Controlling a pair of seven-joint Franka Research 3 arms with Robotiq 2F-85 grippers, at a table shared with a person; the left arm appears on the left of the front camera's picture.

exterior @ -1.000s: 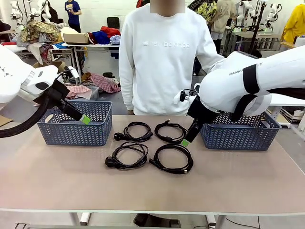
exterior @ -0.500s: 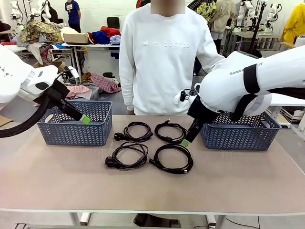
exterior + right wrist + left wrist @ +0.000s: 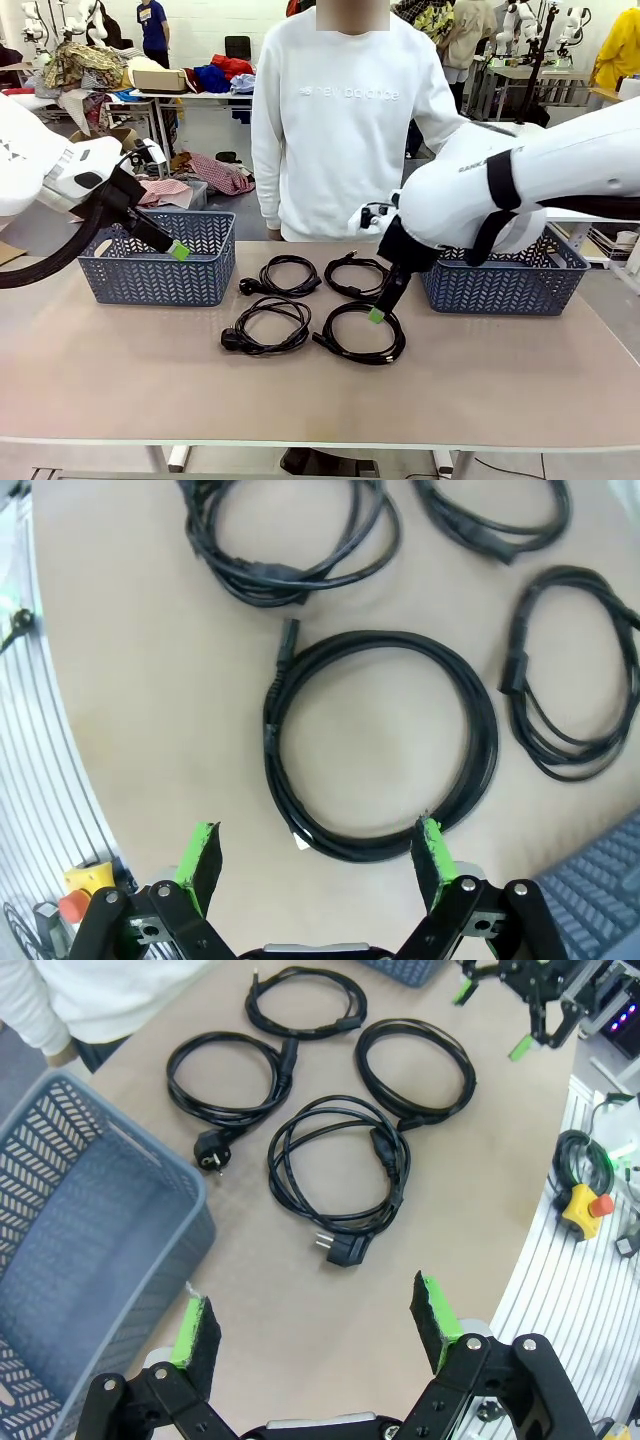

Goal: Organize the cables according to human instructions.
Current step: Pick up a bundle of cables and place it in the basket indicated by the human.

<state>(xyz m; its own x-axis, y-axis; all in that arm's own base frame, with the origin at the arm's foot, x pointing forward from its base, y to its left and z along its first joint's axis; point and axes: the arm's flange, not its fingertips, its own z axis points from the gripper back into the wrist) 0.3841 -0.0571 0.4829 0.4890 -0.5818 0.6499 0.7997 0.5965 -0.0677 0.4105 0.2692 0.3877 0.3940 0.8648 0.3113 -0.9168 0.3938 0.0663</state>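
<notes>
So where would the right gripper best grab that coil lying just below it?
Probably the arc of the coil on the robot's side, from straight above. It lies flat on the table, so only a top approach puts a finger each side of its bunched strands, and that arc runs across the open right gripper's closing line.

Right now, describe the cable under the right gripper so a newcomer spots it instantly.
On the table, four black coils lie between two blue baskets. The target coil is in the robot-side row, nearer the right basket, under the open right gripper. It is a neat round ring with slim ends, unlike its left neighbour, which has a chunky plug.
</notes>
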